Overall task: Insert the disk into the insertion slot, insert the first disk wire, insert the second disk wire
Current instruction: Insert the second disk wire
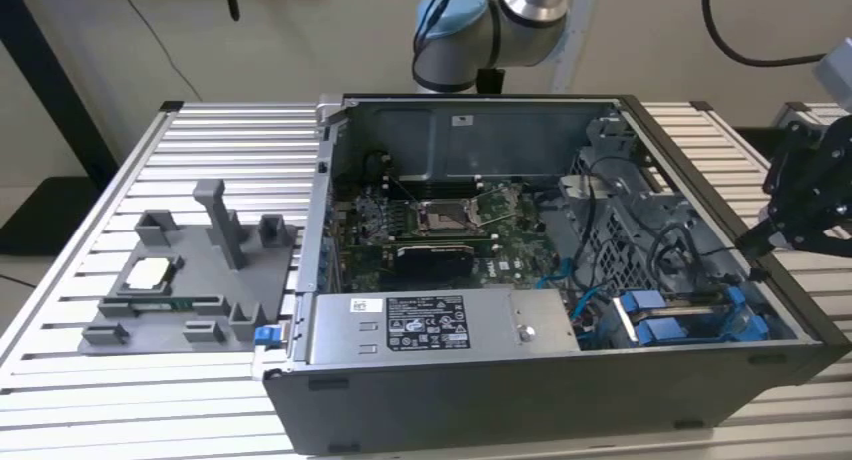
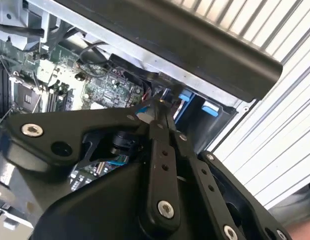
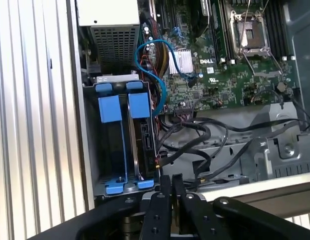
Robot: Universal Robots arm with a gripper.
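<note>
Alignment is what this step turns on, as we judge it. The end effector (image 3: 170,186) hangs at the rim of the open computer case (image 1: 533,400), on the side toward the exterior view's right. Its fingers (image 3: 164,192) are pressed together, with nothing between them that we can make out (a thin connector pinched at the tips would be hard to spot from these angles).

The disk (image 3: 139,106) sits in the insertion slot (image 3: 91,150), level with a second blue frame (image 3: 110,107) beside it. It lies in the corner of the case toward the front edge of the surface (image 1: 200,141), at the exterior view's right. The seating looks done to us, so we take the wires to be the work in hand.

Loose black wires (image 3: 194,132) drape just beside the disk, and a blue cable (image 3: 159,85) loops over from the motherboard (image 3: 214,75). To do this well, we would hold a plug squarely near its head, keep it flat to the disk's port, and press straight in without twisting. Slack cable wants keeping away from the fingers. The tangle is the risk we see: a snagged loop could drag a neighbouring lead.
</note>
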